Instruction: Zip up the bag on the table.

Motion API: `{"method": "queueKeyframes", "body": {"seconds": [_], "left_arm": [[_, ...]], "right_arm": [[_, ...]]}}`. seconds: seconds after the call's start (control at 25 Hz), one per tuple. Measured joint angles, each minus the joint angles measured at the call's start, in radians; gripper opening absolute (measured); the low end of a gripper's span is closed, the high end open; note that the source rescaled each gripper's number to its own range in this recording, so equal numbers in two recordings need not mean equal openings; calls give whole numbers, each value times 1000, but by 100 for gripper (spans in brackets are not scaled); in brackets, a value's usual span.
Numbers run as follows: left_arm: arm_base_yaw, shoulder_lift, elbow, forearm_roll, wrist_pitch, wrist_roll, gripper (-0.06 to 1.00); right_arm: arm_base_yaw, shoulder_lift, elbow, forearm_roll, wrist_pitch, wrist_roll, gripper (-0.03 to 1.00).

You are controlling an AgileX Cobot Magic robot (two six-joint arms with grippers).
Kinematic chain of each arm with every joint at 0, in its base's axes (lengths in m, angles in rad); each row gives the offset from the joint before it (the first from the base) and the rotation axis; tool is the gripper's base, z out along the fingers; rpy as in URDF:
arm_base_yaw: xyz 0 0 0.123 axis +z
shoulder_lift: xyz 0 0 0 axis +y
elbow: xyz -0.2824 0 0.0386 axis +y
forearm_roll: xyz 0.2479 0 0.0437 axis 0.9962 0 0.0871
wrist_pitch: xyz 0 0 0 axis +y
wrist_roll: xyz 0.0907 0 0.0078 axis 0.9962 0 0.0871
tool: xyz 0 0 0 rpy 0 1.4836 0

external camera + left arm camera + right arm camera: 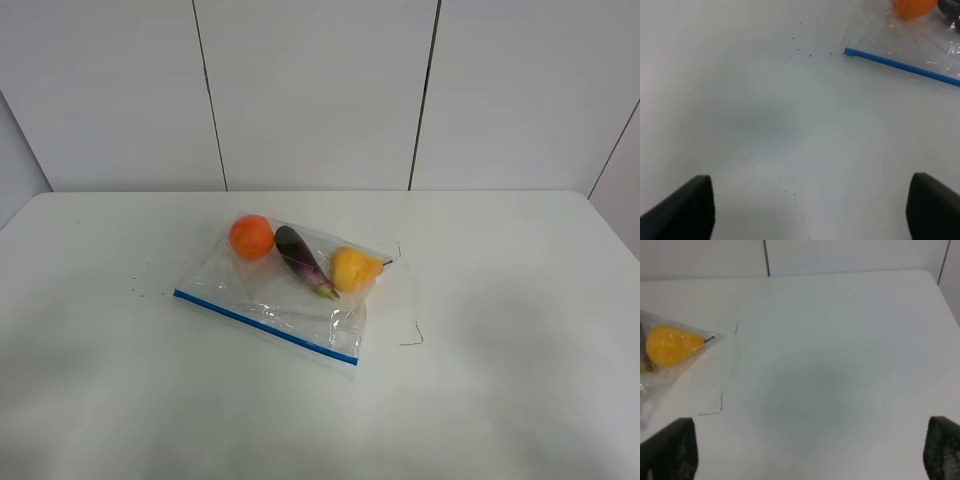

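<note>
Bag lies flat, both pincers spread wide

The clear bag (275, 290) rests mid-worktop (520, 380), its blue zipper strip (262, 325) along the near edge. Inside sit an orange (251, 237), an aubergine (303, 260) and a yellow pear (353, 268). The left pincer (810, 210) and right pincer (812, 452) are both released, hovering over bare worktop, holding nothing

No text, label, brand or number can be read in any view. The bag (285, 290) carries no print. The table (520, 300) shows only thin dark marks, not letters.
</note>
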Motion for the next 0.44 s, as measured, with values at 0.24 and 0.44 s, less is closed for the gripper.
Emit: {"method": "queueKeyframes", "body": {"seconds": [0.24, 0.44], "left_arm": [[0, 0, 0, 0, 0, 0, 100], [0, 0, 0, 0, 0, 0, 100]], "right_arm": [[0, 0, 0, 0, 0, 0, 100], [0, 0, 0, 0, 0, 0, 100]]}}
